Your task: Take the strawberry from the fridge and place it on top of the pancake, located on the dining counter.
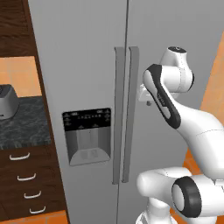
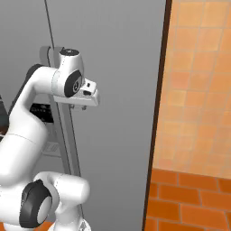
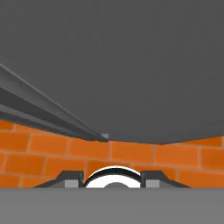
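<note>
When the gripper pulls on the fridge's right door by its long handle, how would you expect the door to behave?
The fridge door is tall and broad, so it probably feels heavy. It likely swings stiffly rather than flexing. The handle looks smooth and narrow, so the gripper might slip.

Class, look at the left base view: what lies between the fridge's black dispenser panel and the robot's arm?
The two long vertical door handles of the shut fridge lie between the dispenser panel and the arm.
</note>
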Controlling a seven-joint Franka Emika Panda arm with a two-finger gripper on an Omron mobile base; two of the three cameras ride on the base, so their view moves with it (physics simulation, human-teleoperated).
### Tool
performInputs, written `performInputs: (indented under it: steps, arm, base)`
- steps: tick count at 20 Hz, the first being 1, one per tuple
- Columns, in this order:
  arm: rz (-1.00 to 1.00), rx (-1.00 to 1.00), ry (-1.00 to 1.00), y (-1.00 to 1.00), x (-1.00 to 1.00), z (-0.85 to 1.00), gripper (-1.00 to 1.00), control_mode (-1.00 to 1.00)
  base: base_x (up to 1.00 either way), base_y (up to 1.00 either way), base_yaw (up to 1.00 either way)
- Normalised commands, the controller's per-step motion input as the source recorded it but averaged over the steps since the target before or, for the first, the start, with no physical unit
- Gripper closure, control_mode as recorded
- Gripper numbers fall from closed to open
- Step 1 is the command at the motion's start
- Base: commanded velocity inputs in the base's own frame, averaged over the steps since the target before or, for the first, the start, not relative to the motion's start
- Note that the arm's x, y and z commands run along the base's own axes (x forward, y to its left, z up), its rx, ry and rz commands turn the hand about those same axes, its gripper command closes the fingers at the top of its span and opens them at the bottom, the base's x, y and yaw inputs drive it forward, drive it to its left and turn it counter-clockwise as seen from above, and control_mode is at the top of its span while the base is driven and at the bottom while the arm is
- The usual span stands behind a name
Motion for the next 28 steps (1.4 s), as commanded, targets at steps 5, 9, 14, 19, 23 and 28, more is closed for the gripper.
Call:
performInputs:
  steps: [5, 9, 14, 19, 23, 28]
  arm:
    - [0.00, 0.00, 0.00, 0.00, 0.00, 0.00, -1.00, 1.00]
    - [0.00, 0.00, 0.00, 0.00, 0.00, 0.00, -1.00, 1.00]
    - [0.00, 0.00, 0.00, 0.00, 0.00, 0.00, -1.00, 1.00]
    - [0.00, 0.00, 0.00, 0.00, 0.00, 0.00, -1.00, 1.00]
    - [0.00, 0.00, 0.00, 0.00, 0.00, 0.00, -1.00, 1.00]
    - [0.00, 0.00, 0.00, 0.00, 0.00, 0.00, -1.00, 1.00]
  base:
    - [-0.45, 0.00, 0.00]
    - [-0.49, 0.25, 0.00]
    - [-0.12, 0.58, 0.00]
    - [-0.11, 0.20, -0.01]
    - [-0.71, 0.00, 0.00]
    - [-0.69, -0.05, -0.04]
